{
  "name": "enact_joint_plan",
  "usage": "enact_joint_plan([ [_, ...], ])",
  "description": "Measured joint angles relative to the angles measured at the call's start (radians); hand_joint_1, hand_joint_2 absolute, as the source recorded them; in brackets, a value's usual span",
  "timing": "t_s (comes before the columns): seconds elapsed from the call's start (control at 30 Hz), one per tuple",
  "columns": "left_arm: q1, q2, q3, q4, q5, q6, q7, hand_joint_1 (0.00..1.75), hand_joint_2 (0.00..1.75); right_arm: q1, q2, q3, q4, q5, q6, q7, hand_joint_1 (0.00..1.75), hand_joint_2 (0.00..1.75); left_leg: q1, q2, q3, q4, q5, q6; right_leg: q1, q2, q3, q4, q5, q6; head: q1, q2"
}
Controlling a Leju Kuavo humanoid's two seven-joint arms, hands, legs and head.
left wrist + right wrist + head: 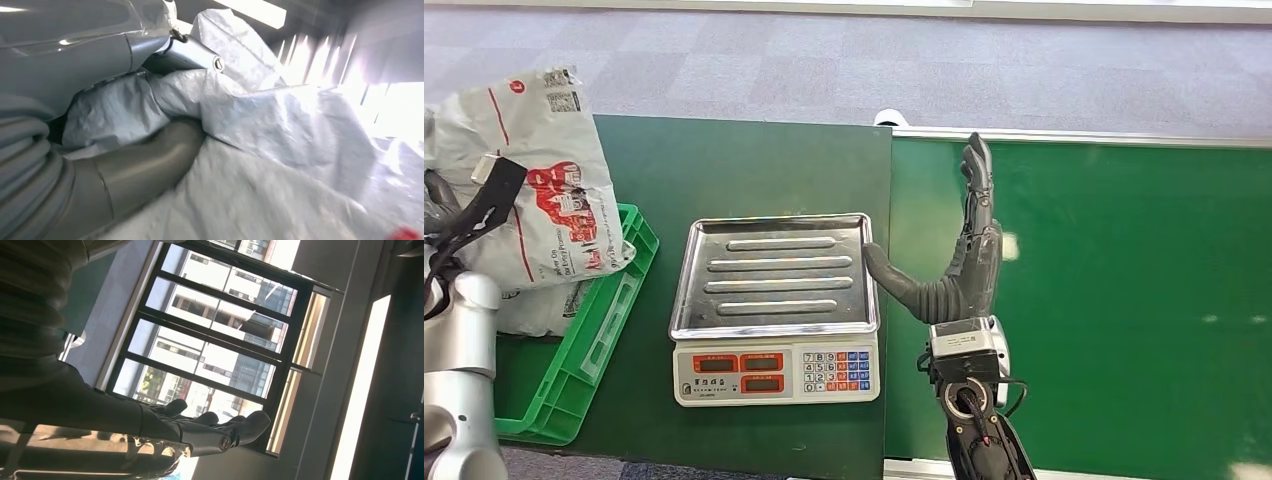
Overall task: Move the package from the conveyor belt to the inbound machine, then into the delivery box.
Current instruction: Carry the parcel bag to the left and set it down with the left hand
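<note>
White plastic mailer package (544, 190), gripped by the left hand (165, 125), hangs over the green plastic crate (574, 350) for release; the right hand (969, 255), fingers straight, holds nothing.

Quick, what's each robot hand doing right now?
Left robot hand: holding the white plastic package above the green crate.
Right robot hand: open, holding nothing, beside the scale.

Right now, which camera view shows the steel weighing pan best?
The head view: the whole weighing pan lies bare, the right robot hand beside it. The left wrist view shows the package instead; the right wrist view shows windows.
</note>
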Motion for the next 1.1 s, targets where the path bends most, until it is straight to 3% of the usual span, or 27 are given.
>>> enact_joint_plan([
  [0.1,-0.024,0.007,-0.013,0.090,0.064,-0.117,0.018,0.02,1.75,-0.002,-0.001,-0.005,0.006,0.008,-0.009,0.003,0.00,1.75,0.000,0.000,0.000,0.000,0.000,0.000,0.000,0.000,0.000,0.000,0.000,0.000,0.000,0.000],
  [0.3,-0.053,0.007,-0.035,0.170,0.110,-0.176,0.020,0.00,1.75,-0.004,-0.001,-0.013,0.015,0.014,-0.012,0.005,0.00,1.75,0.000,0.000,-0.001,0.000,0.000,0.000,0.000,0.000,0.000,0.000,0.000,0.000,0.000,0.000],
  [0.4,-0.054,0.005,-0.048,0.182,0.196,-0.263,0.003,0.00,1.75,-0.004,-0.003,-0.019,0.018,0.022,-0.013,0.009,0.00,1.75,0.000,-0.001,-0.001,0.000,0.000,0.000,0.000,0.000,0.000,0.000,0.000,0.000,0.000,0.000],
  [0.47,-0.048,0.004,-0.065,0.183,0.211,-0.260,0.034,0.00,1.75,-0.004,-0.004,-0.026,0.020,0.031,-0.013,0.016,0.00,1.75,0.000,0.000,-0.001,0.000,0.000,0.000,0.000,0.000,0.000,0.000,0.000,0.000,0.000,0.000],
  [0.57,-0.024,0.001,-0.091,0.155,0.213,-0.164,0.052,0.00,1.75,-0.003,-0.004,-0.041,0.023,0.051,-0.020,0.025,0.00,1.75,0.000,0.001,-0.001,0.000,0.000,0.000,0.000,0.001,0.000,0.000,0.000,0.000,0.000,0.000],
  [0.63,0.015,-0.014,-0.101,0.087,0.314,-0.083,-0.056,0.00,1.75,0.001,-0.006,-0.051,0.025,0.069,-0.030,0.033,0.00,1.75,0.000,0.000,0.000,0.000,0.000,0.000,0.000,0.000,0.000,0.000,0.000,0.000,0.000,0.000],
  [0.77,0.140,-0.099,-0.117,-0.174,0.814,0.002,-0.453,0.00,1.75,0.016,-0.023,-0.071,0.025,0.093,-0.040,0.043,0.00,1.75,-0.002,0.000,-0.001,0.000,-0.001,0.001,-0.001,0.000,0.000,-0.001,0.000,0.000,0.000,0.000],
  [0.83,0.211,-0.141,-0.138,-0.305,0.973,0.056,-0.562,0.00,1.75,0.025,-0.034,-0.081,0.025,0.099,-0.036,0.047,0.00,1.75,-0.002,0.002,-0.001,0.000,-0.002,0.001,-0.002,0.002,0.000,-0.002,0.000,0.000,0.000,0.000],
  [0.93,0.309,-0.186,-0.172,-0.471,0.989,0.109,-0.636,0.00,1.75,0.040,-0.050,-0.097,0.026,0.094,-0.027,0.047,0.00,1.75,-0.002,0.001,-0.001,0.001,-0.002,0.001,-0.002,0.002,0.000,-0.002,0.000,0.001,0.000,0.000],
  [1.1,0.522,-0.309,-0.254,-0.794,0.776,0.138,-0.710,0.00,1.75,0.098,-0.098,-0.135,0.041,0.009,-0.075,0.030,0.00,1.75,-0.003,0.001,-0.001,0.000,-0.005,0.002,-0.003,0.001,0.001,-0.003,-0.002,0.003,0.000,0.000],
])
